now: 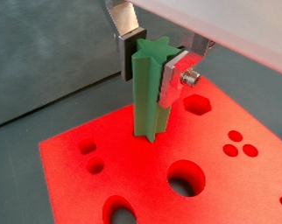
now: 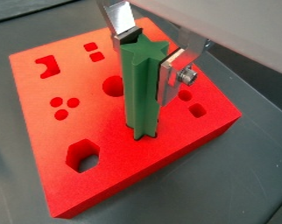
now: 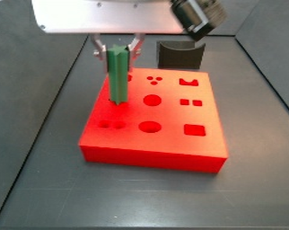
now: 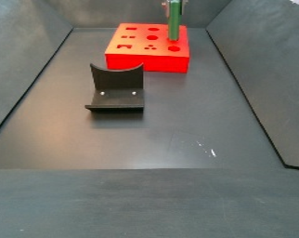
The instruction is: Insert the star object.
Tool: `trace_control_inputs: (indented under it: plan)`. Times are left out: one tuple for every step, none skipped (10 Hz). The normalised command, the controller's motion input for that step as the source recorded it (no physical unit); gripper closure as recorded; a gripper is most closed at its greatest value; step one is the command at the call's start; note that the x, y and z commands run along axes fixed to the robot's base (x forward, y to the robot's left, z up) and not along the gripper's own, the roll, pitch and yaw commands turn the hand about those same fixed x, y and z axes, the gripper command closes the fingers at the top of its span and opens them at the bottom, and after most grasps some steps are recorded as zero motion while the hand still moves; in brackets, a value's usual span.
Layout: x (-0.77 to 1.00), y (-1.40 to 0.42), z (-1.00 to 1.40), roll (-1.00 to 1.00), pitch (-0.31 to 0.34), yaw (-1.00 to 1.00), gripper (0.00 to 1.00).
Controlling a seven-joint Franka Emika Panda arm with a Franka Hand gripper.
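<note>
The star object [image 1: 146, 101] is a bright green ridged bar held upright between my gripper's [image 1: 150, 63] silver fingers, which are shut on its upper part. Both wrist views show this; the gripper [image 2: 148, 59] grips just below the bar's star-shaped top. The bar's lower end meets the top of the red block [image 1: 243, 188] among its shaped holes. I cannot tell whether it sits in a hole or on the surface. In a side view the bar [image 3: 117, 76] stands over the block's [image 3: 171, 115] left part, below the gripper [image 3: 119, 47]. It also shows in another side view [image 4: 174, 20].
The red block [image 2: 131, 175] has round, square, hexagonal and other holes around the bar. The dark fixture [image 4: 115, 90] stands on the grey floor apart from the block [image 4: 146, 61]; it also shows behind the block [image 3: 179, 52]. Dark walls enclose the floor.
</note>
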Motion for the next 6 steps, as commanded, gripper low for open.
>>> trace_control_inputs:
  plan:
    - [0.03,0.11,-1.0,-0.05,0.016,-0.18,1.0]
    - [0.0,0.08,-0.99,-0.07,0.0,-0.21,1.0]
    - [0.0,0.06,-1.0,-0.07,0.0,-0.2,1.0]
    - [0.0,0.0,-0.05,-0.01,0.0,-0.07,1.0]
    - [0.0,0.0,0.0,0.01,0.0,0.0,1.0]
    - [0.0,0.0,0.0,0.0,0.0,0.0,1.0]
